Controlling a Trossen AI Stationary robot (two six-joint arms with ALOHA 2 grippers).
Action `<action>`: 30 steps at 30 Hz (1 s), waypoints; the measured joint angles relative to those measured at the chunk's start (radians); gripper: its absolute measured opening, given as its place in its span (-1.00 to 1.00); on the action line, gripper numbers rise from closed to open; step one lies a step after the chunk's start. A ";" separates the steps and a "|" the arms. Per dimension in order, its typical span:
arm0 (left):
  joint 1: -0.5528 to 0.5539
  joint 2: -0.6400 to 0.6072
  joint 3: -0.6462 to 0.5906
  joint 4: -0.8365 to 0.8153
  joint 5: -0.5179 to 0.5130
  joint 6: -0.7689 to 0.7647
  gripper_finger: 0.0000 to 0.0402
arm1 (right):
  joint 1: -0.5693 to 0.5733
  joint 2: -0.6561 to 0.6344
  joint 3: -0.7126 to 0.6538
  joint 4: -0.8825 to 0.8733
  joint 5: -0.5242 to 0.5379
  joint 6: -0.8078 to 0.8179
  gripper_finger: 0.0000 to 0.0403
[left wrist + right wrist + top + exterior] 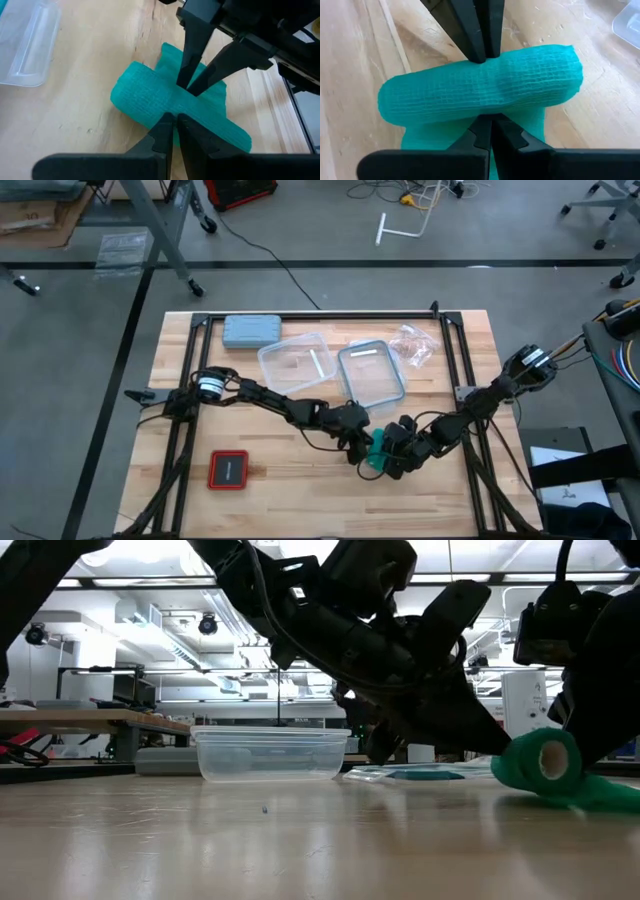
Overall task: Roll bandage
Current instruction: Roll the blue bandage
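The teal-green bandage (377,452) lies near the table's front, right of centre. It is a short roll (480,85) with a flat loose tail (222,131) spread on the wood beside it. In the low view the roll's hollow end (548,760) faces the near edge. My left gripper (175,118) and my right gripper (487,120) are both shut. They meet tip to tip across the roll's middle, the left from the table's left and the right from the table's right. My left gripper presses its shut fingertips (167,122) against the middle of the roll's side (162,107), slanting down from the table's left, across the roll. The roll rests on the table. My right gripper presses its shut fingertips (492,125) against the opposite side of the roll at its middle (485,107), slanting down from the table's right. The roll's wall is dented in between the two sets of tips. The tail lies under these fingers.
Two clear plastic containers (295,363) (372,372) stand behind the grippers. A grey-blue case (250,330) is at the far left, a crinkled plastic bag (412,345) at the far right, and a red-and-black square object (228,470) at the near left.
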 joint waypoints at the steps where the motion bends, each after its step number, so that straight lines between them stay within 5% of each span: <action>1: 0.000 0.000 0.000 -0.003 0.001 0.000 -0.89 | 0.000 0.000 0.000 0.000 0.000 0.000 -0.99; 30: 0.003 0.000 0.000 -0.053 0.006 0.031 -0.89 | 0.047 -0.063 0.002 -0.044 -0.048 0.118 -0.99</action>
